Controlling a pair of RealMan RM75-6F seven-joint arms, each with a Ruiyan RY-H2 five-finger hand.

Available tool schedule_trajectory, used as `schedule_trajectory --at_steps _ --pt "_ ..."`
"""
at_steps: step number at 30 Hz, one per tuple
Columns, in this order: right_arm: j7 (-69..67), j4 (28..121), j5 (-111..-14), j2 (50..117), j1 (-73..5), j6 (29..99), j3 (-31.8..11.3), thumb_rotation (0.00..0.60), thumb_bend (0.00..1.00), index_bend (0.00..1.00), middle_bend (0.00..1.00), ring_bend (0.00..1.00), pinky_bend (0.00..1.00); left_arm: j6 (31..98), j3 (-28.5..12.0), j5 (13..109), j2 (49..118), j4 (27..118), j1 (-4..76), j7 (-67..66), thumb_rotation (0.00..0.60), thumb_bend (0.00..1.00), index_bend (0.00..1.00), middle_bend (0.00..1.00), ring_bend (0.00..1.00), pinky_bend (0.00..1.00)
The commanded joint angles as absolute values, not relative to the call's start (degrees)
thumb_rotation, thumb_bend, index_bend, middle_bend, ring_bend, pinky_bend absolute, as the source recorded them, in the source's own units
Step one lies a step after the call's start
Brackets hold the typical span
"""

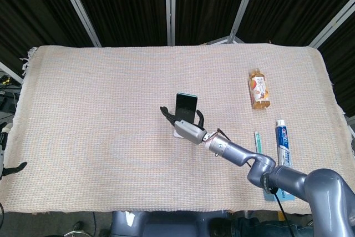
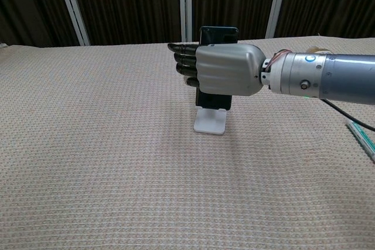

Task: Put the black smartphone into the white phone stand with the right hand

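Head view: black smartphone (image 1: 186,106) stands upright in white phone stand (image 1: 179,134) mid-counter, right hand (image 1: 186,126) just in front, fingers spread, gripping nothing. Juice bottle (image 1: 258,88), toothpaste box (image 1: 283,142) at right, writing unreadable. Chest view: right hand (image 2: 225,69) open, fingers straight beside the phone. Phone looks rigid, slick, breakable; grip side edges. Left hand partly seen at far left of head view.

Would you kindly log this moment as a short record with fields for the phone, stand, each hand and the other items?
phone: black phone standing upright in the stand
stand: white stand, mid-table
right hand: right hand in front of the phone, fingers extended, not gripping
left hand: partly in view at the far left
other items: bottle, toothpaste and toothbrush, all lying to the right
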State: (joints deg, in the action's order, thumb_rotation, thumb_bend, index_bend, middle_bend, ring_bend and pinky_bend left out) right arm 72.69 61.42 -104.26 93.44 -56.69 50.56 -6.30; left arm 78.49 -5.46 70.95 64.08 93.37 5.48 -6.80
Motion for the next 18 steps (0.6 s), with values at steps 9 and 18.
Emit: schedule_trajectory --at_steps 9,18 --pt "68.9 66.9 -104.0 88.9 -52.8 60.5 -7.1 0.6 0.13 0.13 0.08 0.08 0.0 78.9 -5.3 71.7 63.7 94.0 5.4 -6.3 0.6 0.0 0.0 0.0 0.0 0.0" --pt "47.3 81.0 -94.3 83.1 -40.0 79.0 -10.6 0.6 0.0 0.08 0.05 0.08 0.0 80.0 -4.9 73.9 63.1 94.6 5.0 -4.9 0.6 0.0 0.0 0.0 0.0 0.0"
